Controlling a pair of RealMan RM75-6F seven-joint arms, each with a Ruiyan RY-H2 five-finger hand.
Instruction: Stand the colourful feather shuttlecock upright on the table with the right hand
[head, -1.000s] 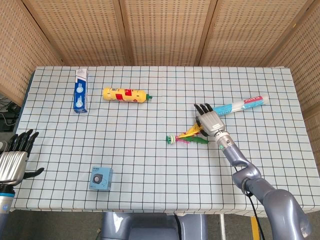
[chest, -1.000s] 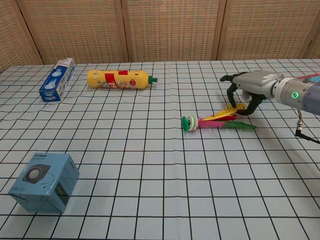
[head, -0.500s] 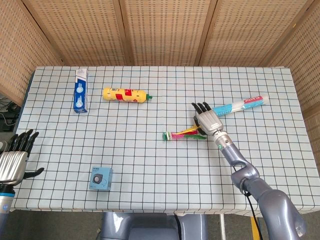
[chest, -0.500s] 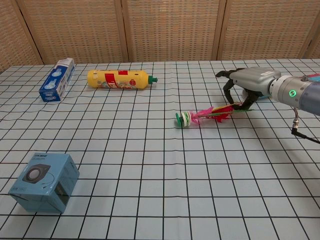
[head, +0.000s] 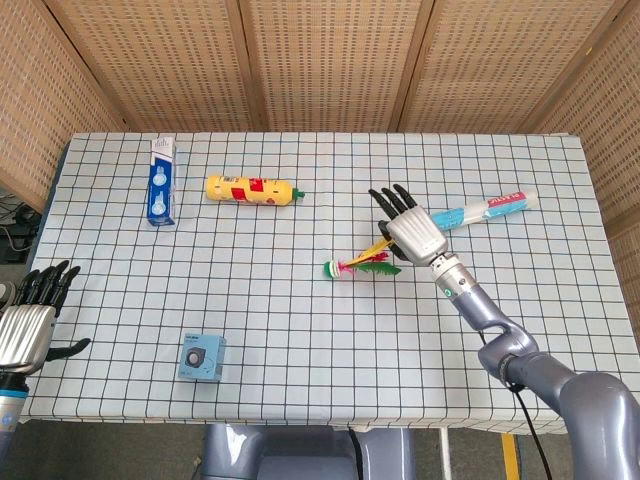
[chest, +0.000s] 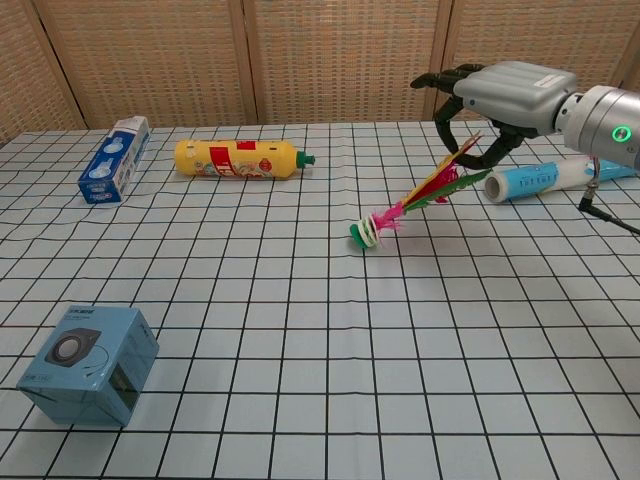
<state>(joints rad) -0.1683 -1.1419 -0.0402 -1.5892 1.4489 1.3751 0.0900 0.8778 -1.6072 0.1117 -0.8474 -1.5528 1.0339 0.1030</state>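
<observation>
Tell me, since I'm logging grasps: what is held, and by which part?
The right hand holds the feather shuttlecock by its feather tips; the left hand holds nothing.

walls: woven cane panels (head: 330, 60); table (head: 300, 330): grid-checked cloth; light: even

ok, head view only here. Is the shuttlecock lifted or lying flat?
Observer: Neither. Chest view shows the shuttlecock tilted, its feather end raised and its base low near the table.
Operator: Base touching?
Observer: Cannot tell; it is at the cloth or just above it.
Operator: Grip?
Observer: The right hand holds only the feather tips, between the thumb and fingers, well above the table.
Operator: Clear of the tube?
Observer: Yes, a gap shows between the hand and the tube lying below it.
</observation>
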